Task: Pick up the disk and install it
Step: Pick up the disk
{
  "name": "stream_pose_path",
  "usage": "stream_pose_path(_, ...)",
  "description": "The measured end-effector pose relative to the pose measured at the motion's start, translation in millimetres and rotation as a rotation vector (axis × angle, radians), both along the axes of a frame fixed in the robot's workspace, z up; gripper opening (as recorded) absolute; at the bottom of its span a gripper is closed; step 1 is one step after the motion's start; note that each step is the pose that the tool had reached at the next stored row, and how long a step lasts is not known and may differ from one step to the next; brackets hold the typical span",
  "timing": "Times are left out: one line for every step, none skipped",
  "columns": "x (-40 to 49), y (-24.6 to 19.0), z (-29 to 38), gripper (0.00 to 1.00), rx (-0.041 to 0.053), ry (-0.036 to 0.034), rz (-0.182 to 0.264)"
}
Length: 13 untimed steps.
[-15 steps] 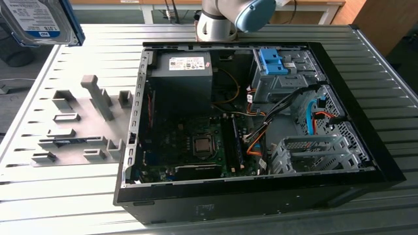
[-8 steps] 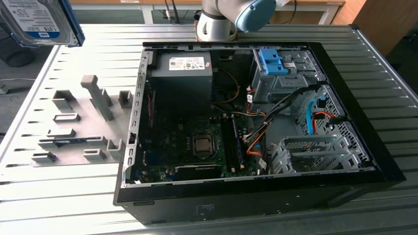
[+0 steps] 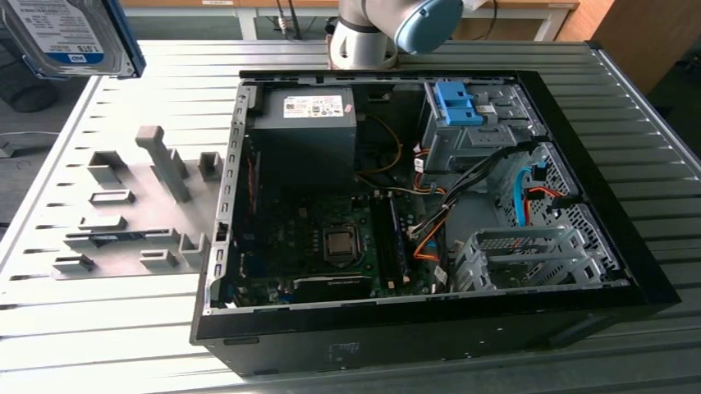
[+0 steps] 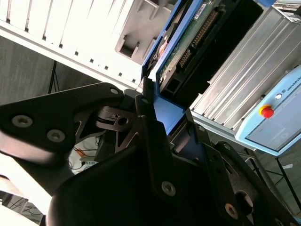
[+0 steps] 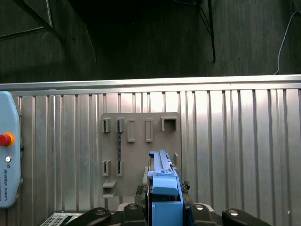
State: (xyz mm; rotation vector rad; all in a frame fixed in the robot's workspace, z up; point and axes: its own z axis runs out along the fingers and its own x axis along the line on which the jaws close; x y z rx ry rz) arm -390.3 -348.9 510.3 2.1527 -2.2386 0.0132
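The disk (image 3: 66, 37) hangs high above the table at the exterior view's far left, its white-and-blue label and one blue rail showing. In the second wrist view my gripper (image 4: 162, 120) is shut on the disk (image 4: 188, 42), black fingers (image 4: 146, 117) clamping the blue rail, the green circuit board facing the camera. In the first wrist view the disk (image 5: 162, 181) stands edge-on between the fingers of the gripper (image 5: 163, 202), above a grey fixture plate (image 5: 141, 141).
An open black computer case (image 3: 613, 246) lies on the slatted metal table (image 3: 131, 328), with a drive cage and blue bracket (image 3: 460, 103) at its far side. The grey fixture plate (image 3: 131, 205) lies beside the case. A teach pendant (image 5: 7, 155) rests on the table.
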Motion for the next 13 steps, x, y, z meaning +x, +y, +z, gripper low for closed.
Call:
stream_pose_path(0.3, 0.0, 0.0, 0.36, 0.0, 0.0, 0.0)
stream_pose_path(0.7, 0.0, 0.0, 0.36, 0.0, 0.0, 0.0)
stream_pose_path(1.0, 0.0, 0.0, 0.36, 0.0, 0.0, 0.0)
stream_pose_path(1.3, 0.0, 0.0, 0.36, 0.0, 0.0, 0.0)
stream_pose_path(1.6, 0.0, 0.0, 0.36, 0.0, -0.0001, 0.0)
stream_pose_path(1.8, 0.0, 0.0, 0.36, 0.0, 0.0, 0.0)
stream_pose_path(2.0, 0.0, 0.0, 0.36, 0.0, 0.0001, 0.0)
stream_pose_path(2.1, 0.0, 0.0, 0.36, -0.0001, 0.0001, 0.0)
stream_pose_path(2.3, 0.0, 0.0, 0.36, 0.0, 0.0, 0.0)
stream_pose_path(2.4, 0.0, 0.0, 0.36, 0.0, 0.0, 0.0)
stream_pose_path(2.6, 0.0, 0.0, 0.36, 0.0, 0.0, 0.0)
stream_pose_path(2.8, 0.0, 0.0, 0.36, 0.0, 0.0001, 0.0)
stream_pose_path(3.0, 0.0, 0.0, 0.36, 0.0, 0.0001, 0.0)
